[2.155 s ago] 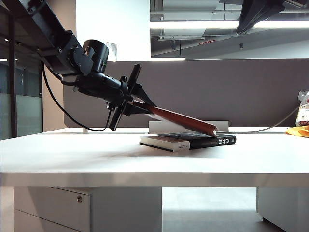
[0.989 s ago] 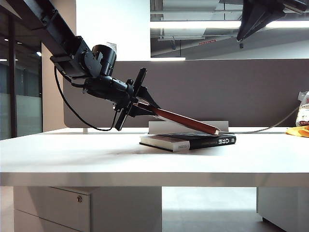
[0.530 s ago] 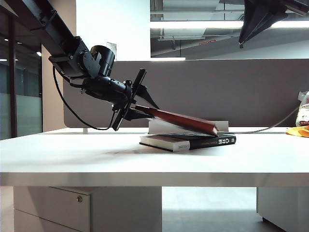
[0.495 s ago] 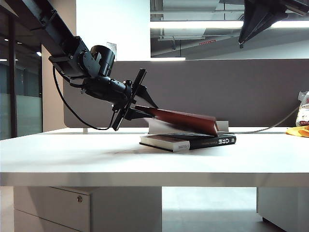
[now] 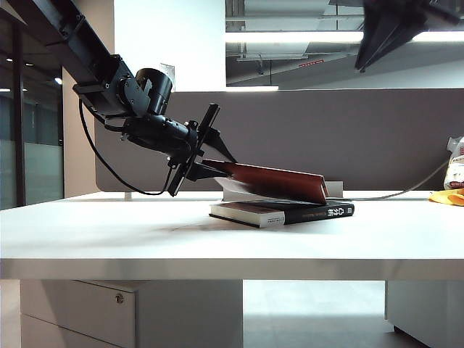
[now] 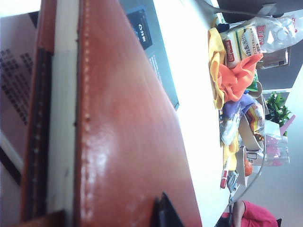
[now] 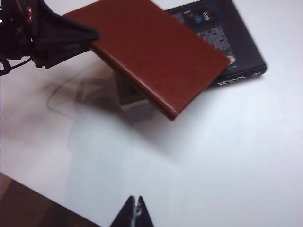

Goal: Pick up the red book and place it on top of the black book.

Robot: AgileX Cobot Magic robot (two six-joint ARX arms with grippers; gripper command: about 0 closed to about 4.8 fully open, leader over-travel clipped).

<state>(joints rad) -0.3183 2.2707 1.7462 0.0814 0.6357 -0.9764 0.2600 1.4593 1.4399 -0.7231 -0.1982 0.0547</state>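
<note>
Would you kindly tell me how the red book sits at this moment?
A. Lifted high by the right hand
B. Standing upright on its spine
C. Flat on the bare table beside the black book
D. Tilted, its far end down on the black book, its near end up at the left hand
D: the red book slopes from the left hand down onto the black book.
</note>
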